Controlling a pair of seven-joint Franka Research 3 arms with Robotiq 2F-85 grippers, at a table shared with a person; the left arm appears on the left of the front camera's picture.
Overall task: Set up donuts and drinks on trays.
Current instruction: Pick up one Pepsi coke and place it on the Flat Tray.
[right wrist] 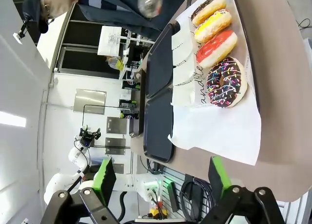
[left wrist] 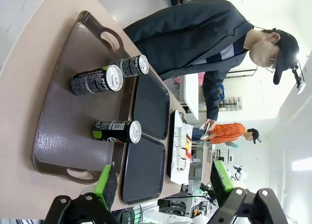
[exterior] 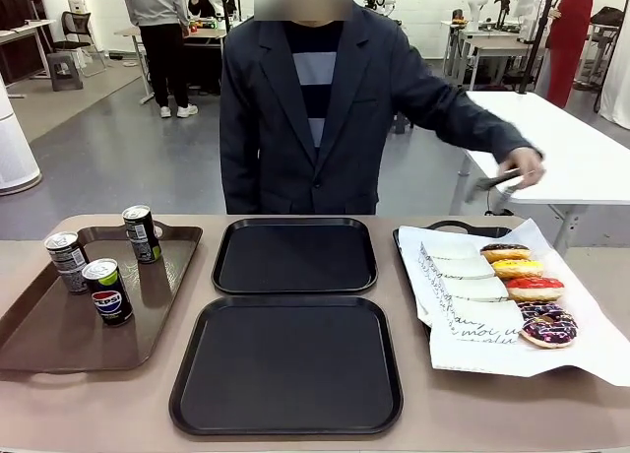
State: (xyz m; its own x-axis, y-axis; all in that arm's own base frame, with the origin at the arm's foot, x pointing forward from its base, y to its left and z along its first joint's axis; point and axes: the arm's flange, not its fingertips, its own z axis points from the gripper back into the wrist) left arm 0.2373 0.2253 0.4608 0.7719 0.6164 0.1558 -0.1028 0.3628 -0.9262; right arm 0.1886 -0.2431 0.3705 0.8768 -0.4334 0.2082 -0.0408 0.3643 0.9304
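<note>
While spread wide & empty at left gripper (left wrist: 163,177) & right gripper (right wrist: 162,173), look ahead: 2 bare black trays (exterior: 285,364) mid-table. On brown tray (exterior: 59,330) at left, 3 drinks (exterior: 106,291): prob. light, slippy, so grab round the middle. On paper (exterior: 472,325) at right, 4 donuts (exterior: 535,290): soft, pinch gently.

Right tool (right wrist: 161,179), green-padded jaws spread wide, facing the bench (right wrist: 285,87). On white paper (right wrist: 219,131), in a row: chocolate donut (right wrist: 208,9), yellow donut (right wrist: 213,25), red donut (right wrist: 216,47), sprinkled donut (right wrist: 226,83). Black trays (right wrist: 160,68) lie just beside the paper.
</note>
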